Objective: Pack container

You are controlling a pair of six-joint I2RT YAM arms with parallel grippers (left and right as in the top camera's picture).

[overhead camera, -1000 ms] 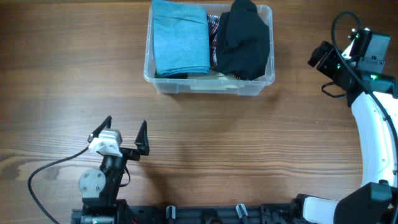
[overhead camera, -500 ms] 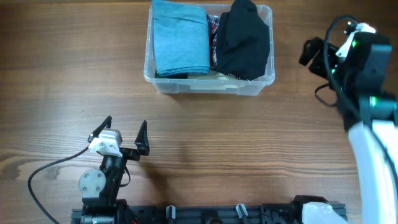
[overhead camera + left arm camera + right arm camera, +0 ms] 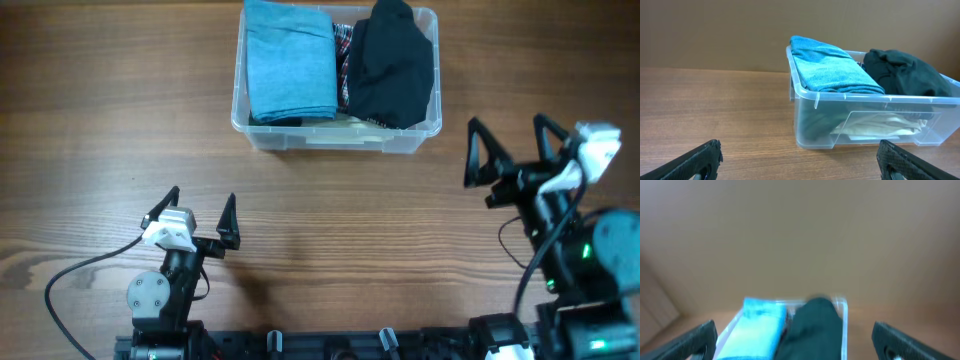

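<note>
The clear container (image 3: pixel 330 141) is seen upright at far centre, packed with a folded blue garment (image 3: pixel 290 60) left and a black garment (image 3: pixel 395 65) right.

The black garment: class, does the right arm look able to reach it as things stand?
Probably yes: the black garment lies uncovered on top in the container, and the right fingers stand open nearby with nothing between.

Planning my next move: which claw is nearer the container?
Left. The right claw is high above the table, back from the container; the left claw is nearer, in front of its left corner.
</note>
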